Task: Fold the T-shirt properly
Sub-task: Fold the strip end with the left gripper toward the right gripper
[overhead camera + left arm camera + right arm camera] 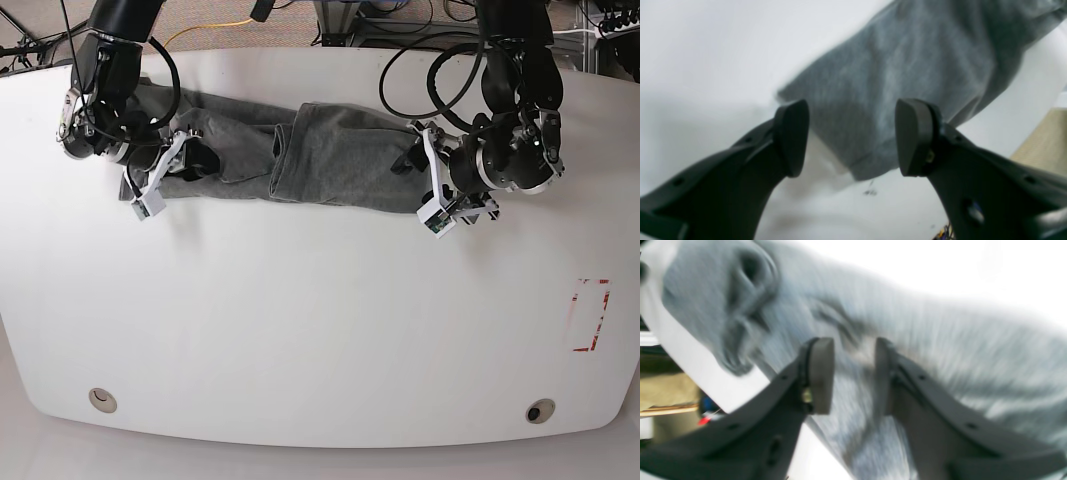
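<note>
The table (320, 330) carries the T-shirt (320, 155), bunched into a long band near its far edge, with the long axis running side to side between the two arms. Each arm sits at one end of that band. The left end effector (851, 136) is spread open at the end on the base view's right, the grey corner lying just ahead between its pads. The right end effector (853, 373), jaws parted, empty, hovers over cloth at the opposite end. Both look equally near.
</note>
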Robot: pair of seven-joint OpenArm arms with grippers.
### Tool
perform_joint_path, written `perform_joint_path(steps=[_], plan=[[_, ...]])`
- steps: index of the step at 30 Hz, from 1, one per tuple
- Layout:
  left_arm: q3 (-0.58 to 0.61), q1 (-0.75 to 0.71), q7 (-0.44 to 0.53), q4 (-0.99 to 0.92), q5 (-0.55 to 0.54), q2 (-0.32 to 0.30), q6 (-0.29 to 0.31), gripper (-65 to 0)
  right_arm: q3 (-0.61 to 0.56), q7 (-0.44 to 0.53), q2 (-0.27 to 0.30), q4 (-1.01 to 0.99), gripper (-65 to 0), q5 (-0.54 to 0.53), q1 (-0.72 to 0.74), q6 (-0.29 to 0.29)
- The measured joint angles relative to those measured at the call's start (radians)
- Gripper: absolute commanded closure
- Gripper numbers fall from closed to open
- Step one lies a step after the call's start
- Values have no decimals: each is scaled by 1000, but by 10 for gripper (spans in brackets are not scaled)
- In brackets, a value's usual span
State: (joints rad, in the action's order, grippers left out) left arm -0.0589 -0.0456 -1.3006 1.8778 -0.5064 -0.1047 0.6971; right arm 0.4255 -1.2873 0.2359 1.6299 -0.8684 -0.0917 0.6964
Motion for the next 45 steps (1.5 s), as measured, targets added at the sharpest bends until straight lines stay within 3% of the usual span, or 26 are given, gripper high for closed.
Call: perform_joint_path(steps=[6, 7, 12, 16, 20, 24, 29, 36, 40, 43, 45], plan=[[5, -32, 76, -97, 48, 2, 0, -379, 98, -18, -11, 9, -623, -132, 8, 0], [5, -32, 87, -114, 59, 2, 0, -379, 128, -27, -9, -1, -650, -138, 6, 1], [5, -27, 137, -162, 65, 3, 0, -379, 314, -42, 11, -137, -650, -170, 9, 0], [5, -27, 158, -184, 66, 3, 0, -379, 441, -52, 78, -293, -623, -164, 2, -3], [5, -27, 159, -189, 65, 5, 0, -379, 488, -48, 152, -395, -609, -159, 2, -5], [5, -26, 165, -188, 65, 4, 0, -379, 494, -39, 191, -436, -607, -166, 2, -5], [2, -24, 165, -188, 64, 5, 0, -379, 462, -37, 177, -439, -607, -175, -6, -4], [0, -24, 165, -188, 65, 5, 0, -379, 387, 3, 92, -426, -606, -240, -2, 11], [0, -23, 165, -188, 65, 7, 0, -379, 352, 16, 77, -423, -601, -259, -4, 12], [-7, -24, 164, -188, 66, 22, 0, -379, 333, 15, 68, -405, -531, -254, -3, 12], [-28, -24, 165, -189, 65, 37, 0, -379, 329, 0, 55, -366, -436, -220, -6, 10]])
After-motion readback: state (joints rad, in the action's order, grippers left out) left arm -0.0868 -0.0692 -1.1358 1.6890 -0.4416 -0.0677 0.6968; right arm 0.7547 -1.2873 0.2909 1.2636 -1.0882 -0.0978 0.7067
